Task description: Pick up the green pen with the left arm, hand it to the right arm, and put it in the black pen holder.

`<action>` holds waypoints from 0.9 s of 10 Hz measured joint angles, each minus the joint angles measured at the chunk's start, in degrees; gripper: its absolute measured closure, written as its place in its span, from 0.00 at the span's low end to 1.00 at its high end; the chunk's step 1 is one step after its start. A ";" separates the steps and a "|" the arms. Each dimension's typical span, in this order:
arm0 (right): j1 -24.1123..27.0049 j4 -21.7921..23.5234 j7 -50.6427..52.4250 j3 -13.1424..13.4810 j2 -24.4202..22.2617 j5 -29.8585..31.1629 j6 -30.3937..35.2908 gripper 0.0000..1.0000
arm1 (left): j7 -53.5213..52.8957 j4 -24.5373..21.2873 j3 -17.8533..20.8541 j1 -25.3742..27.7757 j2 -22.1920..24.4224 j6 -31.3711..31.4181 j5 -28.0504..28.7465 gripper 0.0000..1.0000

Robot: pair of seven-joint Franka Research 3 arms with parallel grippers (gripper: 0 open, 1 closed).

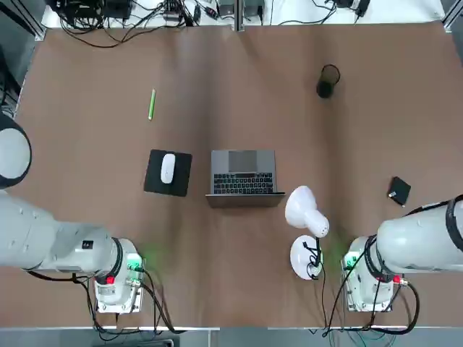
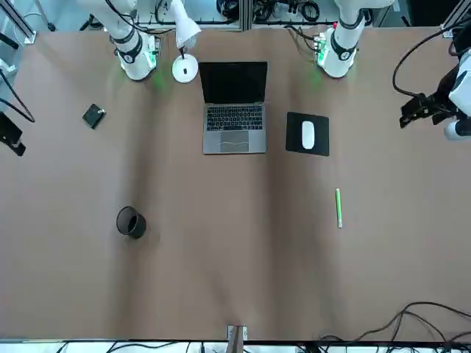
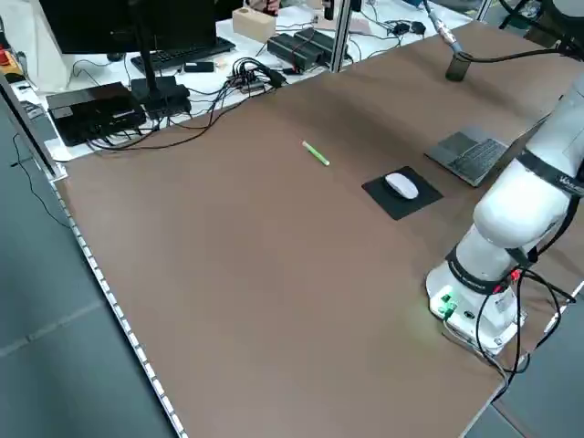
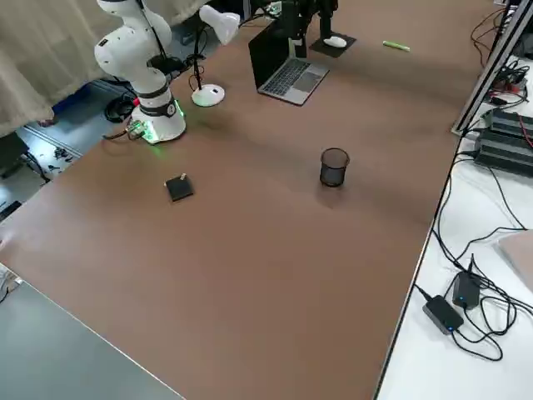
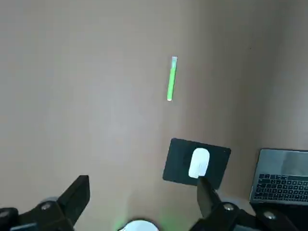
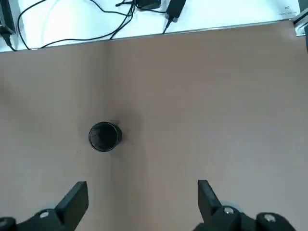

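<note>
The green pen [image 1: 152, 104] lies flat on the brown table, on the left half, beyond the mouse pad; it also shows as the pen [image 5: 172, 79] in the left wrist view. The black pen holder [image 1: 327, 81] stands upright on the far right half, and the right wrist view shows the holder [image 6: 105, 136] from above. My left gripper [image 5: 143, 192] hovers high over the near left of the table, open and empty, well short of the pen. My right gripper [image 6: 142, 197] is raised over the right side, open and empty, far from the holder.
An open laptop [image 1: 243, 176] sits mid-table, with a black mouse pad [image 1: 153, 181] and white mouse [image 1: 167, 168] to its left. A white desk lamp [image 1: 307, 217] stands to its right, near the right arm's base. A small flat black square [image 1: 398, 191] lies at the right. Cables [image 1: 130, 22] run along the far edge.
</note>
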State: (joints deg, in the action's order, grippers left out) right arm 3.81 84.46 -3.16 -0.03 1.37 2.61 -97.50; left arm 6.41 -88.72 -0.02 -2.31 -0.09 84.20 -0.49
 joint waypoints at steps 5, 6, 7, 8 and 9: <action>0.03 0.00 0.00 0.04 0.00 0.00 0.00 0.00 | -0.45 -5.85 0.28 0.00 -2.26 8.06 0.00 0.04; 0.03 0.00 0.00 0.05 0.00 0.00 -0.01 0.00 | -1.42 -9.59 0.27 -0.01 -2.99 13.37 0.00 0.04; 0.04 0.00 -0.01 0.07 0.00 0.00 -0.01 0.00 | -2.16 -14.39 0.21 -0.03 -3.78 19.77 0.00 0.03; 0.05 -0.01 -0.01 0.11 0.00 0.00 -0.01 0.00 | -2.28 -19.05 0.13 -0.05 -4.55 25.28 0.00 0.01; 0.05 -0.01 -0.01 0.12 0.00 0.00 -0.01 0.00 | -2.28 -22.64 0.10 -0.07 -5.23 28.44 0.00 0.00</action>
State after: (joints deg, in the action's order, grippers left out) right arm 3.86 84.45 -3.16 0.09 1.38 2.61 -97.51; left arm 4.12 -111.36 0.08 -2.38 -5.33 112.64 -0.49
